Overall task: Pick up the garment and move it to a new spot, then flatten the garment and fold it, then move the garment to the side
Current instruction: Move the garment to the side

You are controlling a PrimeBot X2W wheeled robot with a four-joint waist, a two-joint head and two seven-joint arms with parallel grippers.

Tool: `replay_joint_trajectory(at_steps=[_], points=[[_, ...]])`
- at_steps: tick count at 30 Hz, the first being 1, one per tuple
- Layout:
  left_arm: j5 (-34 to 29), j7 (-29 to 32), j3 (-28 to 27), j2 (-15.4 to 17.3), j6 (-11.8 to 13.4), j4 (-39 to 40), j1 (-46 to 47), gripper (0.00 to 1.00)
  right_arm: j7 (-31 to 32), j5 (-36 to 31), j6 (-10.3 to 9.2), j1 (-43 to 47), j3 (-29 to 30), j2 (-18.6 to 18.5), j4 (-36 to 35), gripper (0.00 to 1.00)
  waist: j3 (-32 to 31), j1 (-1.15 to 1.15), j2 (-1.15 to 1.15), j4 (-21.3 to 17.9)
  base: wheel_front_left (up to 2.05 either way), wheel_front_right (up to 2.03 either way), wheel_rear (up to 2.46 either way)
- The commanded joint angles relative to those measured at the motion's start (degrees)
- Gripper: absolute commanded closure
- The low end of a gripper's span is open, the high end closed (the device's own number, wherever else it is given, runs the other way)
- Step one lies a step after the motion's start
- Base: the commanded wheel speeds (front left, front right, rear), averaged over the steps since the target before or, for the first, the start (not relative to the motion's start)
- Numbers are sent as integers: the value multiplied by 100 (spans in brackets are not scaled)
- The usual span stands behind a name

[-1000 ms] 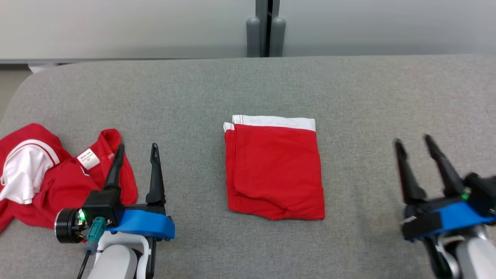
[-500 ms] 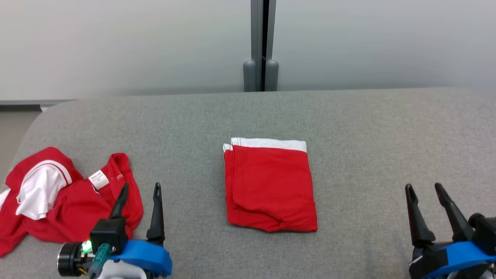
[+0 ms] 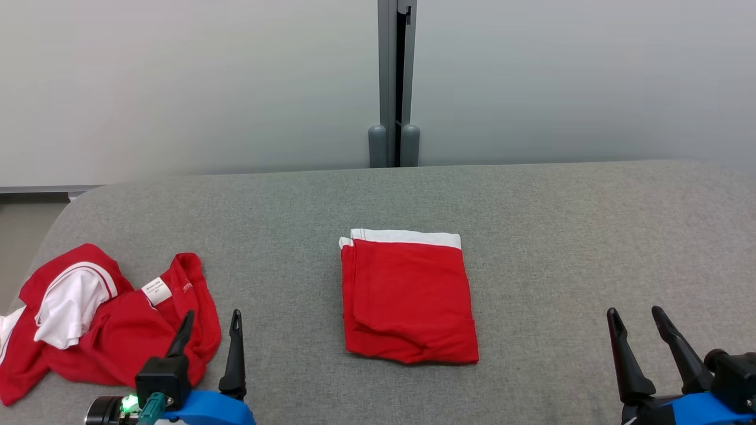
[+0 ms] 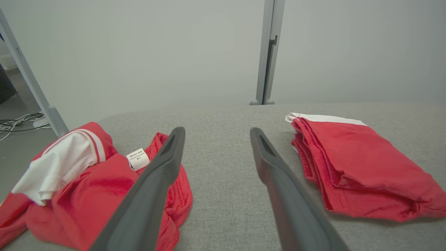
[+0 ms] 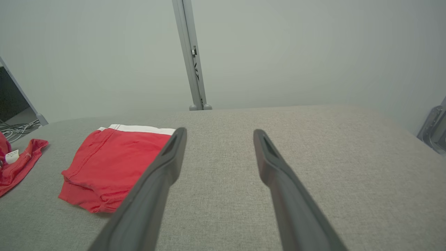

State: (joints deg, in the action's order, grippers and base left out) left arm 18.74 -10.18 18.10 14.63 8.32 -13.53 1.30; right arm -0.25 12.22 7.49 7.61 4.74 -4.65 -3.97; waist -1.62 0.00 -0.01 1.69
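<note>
A folded red garment [image 3: 407, 301] with a white band along its far edge lies flat in the middle of the grey padded table [image 3: 561, 236]; it also appears in the left wrist view [image 4: 359, 167] and right wrist view [image 5: 111, 164]. A second, crumpled red and white garment [image 3: 100, 330] with a white label lies at the table's left end [image 4: 80, 188]. My left gripper [image 3: 211, 316] stands open just right of the crumpled one, fingers apart and holding nothing [image 4: 216, 131]. My right gripper [image 3: 634, 313] is open over bare table at the lower right [image 5: 219, 131].
A pale wall with a grey vertical post [image 3: 393, 88] runs behind the table. The table's left end is rounded and drops off beside the crumpled garment. Cables [image 4: 14, 122] lie on the floor beyond that end.
The head camera has tilted up, so everything sits lower in the picture. Both grippers have drawn back toward me, away from the garments, still open.
</note>
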Motion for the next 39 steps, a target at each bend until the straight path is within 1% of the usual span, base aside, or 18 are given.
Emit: replay_joint_trajectory(at_steps=[1,18,22,25,28,32,34,39], points=[[28,3,3,40,23,8,-31,0,23,-31,0,91,12,23,-56,0,6,0,1,-8,0,0,0],[114,-42,10,51,107,-31,-26,0,189,-90,0,56,9,53,-213,0,-26,0,1,-47,0,0,0],[112,-50,20,69,89,-27,74,0,207,-83,1,13,19,30,-194,0,27,0,1,-32,0,0,0],[54,-90,40,81,69,26,237,0,260,-50,1,-93,16,-35,-129,0,160,0,1,38,0,0,0],[-13,-155,65,53,64,143,504,0,293,-2,1,-297,-6,-131,-36,0,537,0,1,174,0,0,0],[-76,-256,93,-25,37,222,880,0,276,93,0,-713,-238,-265,314,0,1082,0,1,396,0,0,0],[-104,-313,97,-90,46,198,1099,0,244,160,0,-986,-409,-323,624,0,1288,0,1,514,0,0,0],[-166,-422,120,-230,6,90,1478,0,123,372,0,-1686,-836,-331,1565,0,1632,0,1,744,0,0,0]])
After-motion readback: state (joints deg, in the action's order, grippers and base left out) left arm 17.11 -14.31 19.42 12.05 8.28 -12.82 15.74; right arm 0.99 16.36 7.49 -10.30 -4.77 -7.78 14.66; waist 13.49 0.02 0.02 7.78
